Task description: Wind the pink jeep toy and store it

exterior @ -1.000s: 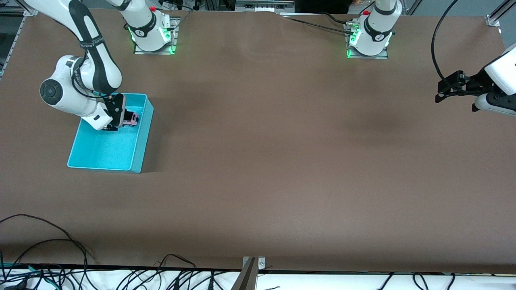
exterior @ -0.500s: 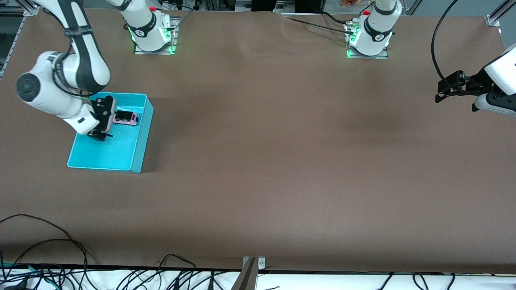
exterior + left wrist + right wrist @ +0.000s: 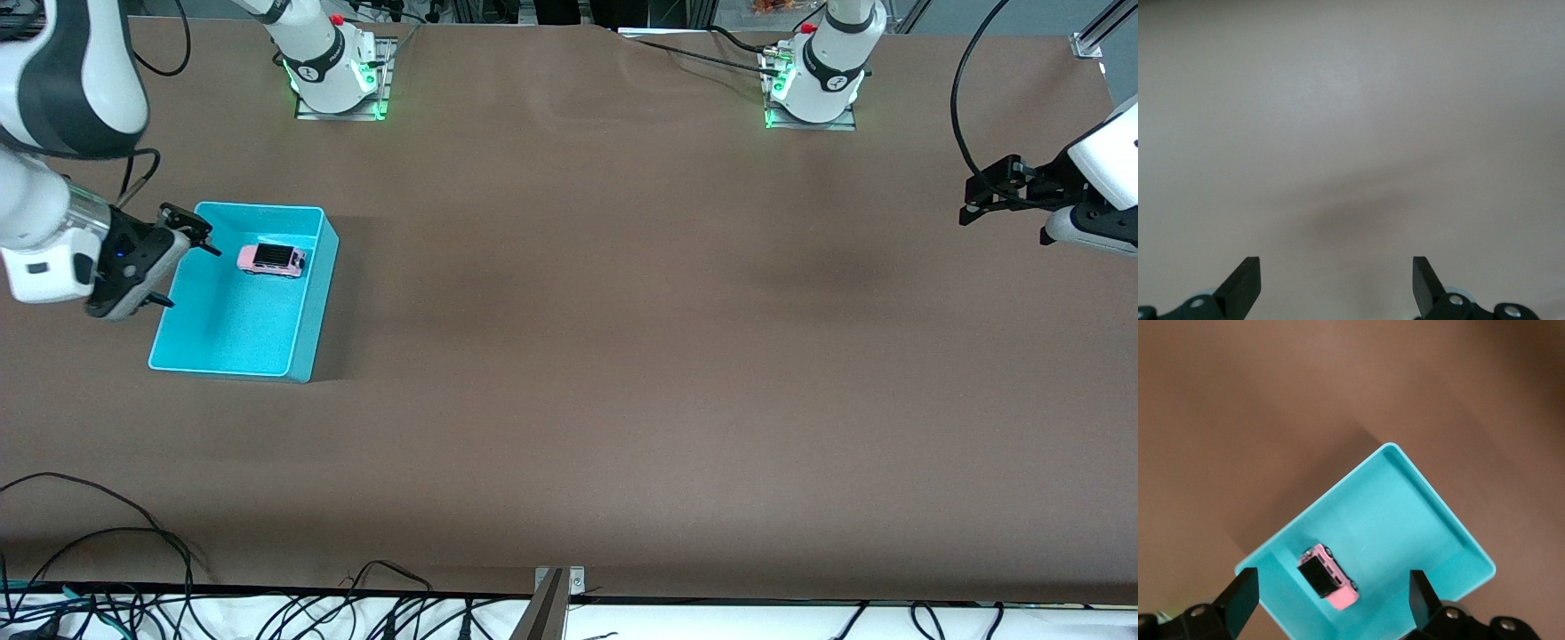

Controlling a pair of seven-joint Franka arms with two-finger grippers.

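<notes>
The pink jeep toy [image 3: 272,259] with its black roof lies on the floor of the turquoise bin [image 3: 313,293], in the part of the bin farther from the front camera. It also shows in the right wrist view [image 3: 1328,577], inside the bin [image 3: 1405,513]. My right gripper [image 3: 169,258] is open and empty, raised over the bin's edge at the right arm's end of the table; in its wrist view [image 3: 1333,593] the jeep lies well below the fingers. My left gripper [image 3: 973,200] is open and empty, held over the left arm's end of the table; its wrist view [image 3: 1337,283] shows only bare table.
The brown table top [image 3: 578,356] spreads wide between the bin and the left arm. Black cables [image 3: 178,587] lie along the table edge nearest the front camera. The two arm bases [image 3: 333,71] stand at the edge farthest from it.
My right gripper let go of the jeep, which stays in the bin, and has risen and drawn back toward the right arm's end of the table. The left arm has not moved.
</notes>
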